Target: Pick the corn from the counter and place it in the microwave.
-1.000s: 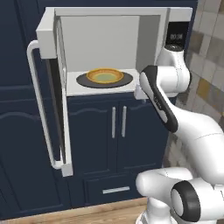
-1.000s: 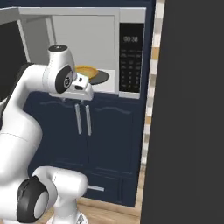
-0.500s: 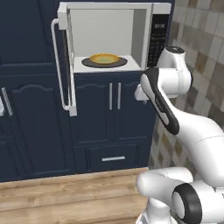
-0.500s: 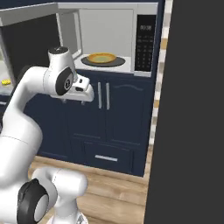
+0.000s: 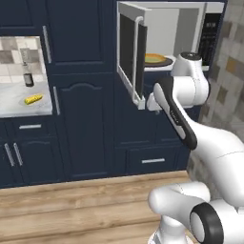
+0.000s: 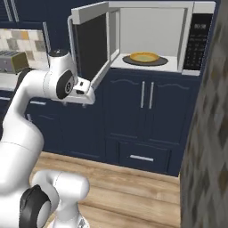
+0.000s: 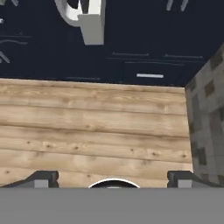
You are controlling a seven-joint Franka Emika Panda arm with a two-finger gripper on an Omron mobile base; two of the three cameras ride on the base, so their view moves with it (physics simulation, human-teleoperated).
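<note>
The corn (image 5: 33, 99), a small yellow cob, lies on the white marble counter (image 5: 16, 108) at the far left, well away from the arm. The microwave (image 5: 181, 33) (image 6: 153, 33) stands with its door (image 5: 131, 52) swung open, and a yellow-orange plate (image 6: 143, 57) sits on its dark turntable. My gripper (image 7: 113, 178) points down at the wooden floor. Its two dark fingertips (image 7: 43, 177) stand wide apart with nothing between them. The hand (image 5: 153, 102) hangs just below the open door's lower edge.
A dark bottle (image 5: 28, 76) stands on the counter behind the corn. A silver toaster (image 6: 11, 61) sits at the left. Navy cabinets and drawers (image 6: 142, 133) run below the microwave. A tiled wall (image 6: 207, 133) rises close on the right. Wooden floor (image 7: 96, 131) lies underneath.
The base has driven, so the whole picture has shifted: the microwave has slid right and the counter with the corn has come into view at the left. The gripper stays open and empty.
</note>
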